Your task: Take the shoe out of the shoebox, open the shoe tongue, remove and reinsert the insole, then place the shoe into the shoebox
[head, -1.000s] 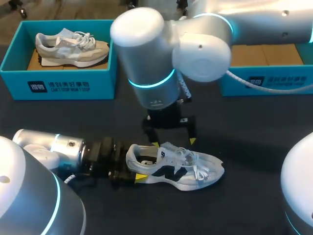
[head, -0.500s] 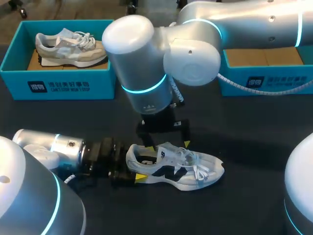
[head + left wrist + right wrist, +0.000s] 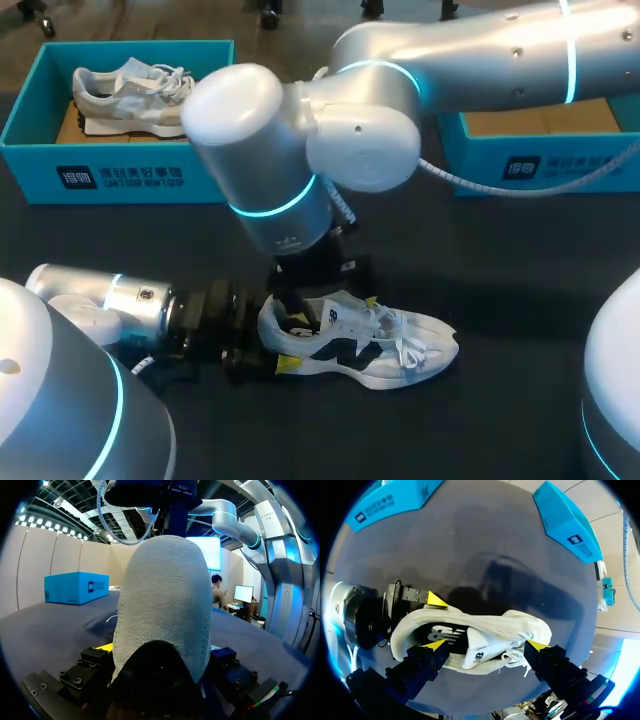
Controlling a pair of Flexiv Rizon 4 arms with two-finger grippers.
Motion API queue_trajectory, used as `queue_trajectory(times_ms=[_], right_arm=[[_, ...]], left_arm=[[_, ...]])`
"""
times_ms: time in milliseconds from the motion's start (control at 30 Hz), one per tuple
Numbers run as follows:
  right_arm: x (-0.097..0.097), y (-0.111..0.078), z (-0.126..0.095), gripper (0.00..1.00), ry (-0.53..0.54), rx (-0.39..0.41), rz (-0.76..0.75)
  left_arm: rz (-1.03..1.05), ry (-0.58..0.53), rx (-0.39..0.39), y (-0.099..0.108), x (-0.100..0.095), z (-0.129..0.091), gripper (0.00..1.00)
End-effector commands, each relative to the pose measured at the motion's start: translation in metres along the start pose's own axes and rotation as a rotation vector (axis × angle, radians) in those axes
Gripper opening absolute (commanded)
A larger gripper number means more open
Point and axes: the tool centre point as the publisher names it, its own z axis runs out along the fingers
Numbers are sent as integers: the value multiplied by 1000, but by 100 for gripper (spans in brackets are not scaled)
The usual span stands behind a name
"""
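Right tool had dropped closer over shoe, fingers apart; left tool clamped heel. Risk lay in snagging laces, missing tongue, dragging shoe loose.

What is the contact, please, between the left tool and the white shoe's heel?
Touching. The left wrist view shows the heel of the white shoe wedged between both fingers of the left tool.

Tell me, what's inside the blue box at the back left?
In the blue box a grey-and-white sneaker lies on brown cardboard. The right arm covers its toe and the box's right corner, so that part is hidden.
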Motion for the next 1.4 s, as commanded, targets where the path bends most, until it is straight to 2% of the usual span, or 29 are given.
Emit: queue_trajectory(times_ms=[33, 200, 433, 733, 1033, 1267, 1400], right_arm=[[12, -5, 6, 100, -229, -18, 235], [10, -2, 16, 100, -241, -34, 244], [-5, -3, 26, 100, -252, -36, 270], [-25, -9, 21, 100, -223, -37, 306], [-39, -18, 10, 100, -158, -5, 362], [-48, -16, 6, 85, -117, 33, 374], [-52, -14, 2, 68, -87, 52, 369]], left_arm=[[0, -4, 0, 3, -3, 1, 0], [0, -4, 0, 3, -3, 1, 0], [0, -4, 0, 3, -3, 1, 0], [0, -4, 0, 3, -3, 1, 0], [0, -4, 0, 3, -3, 1, 0], [0, -4, 0, 3, -3, 1, 0], [0, -4, 0, 3, -3, 1, 0]])
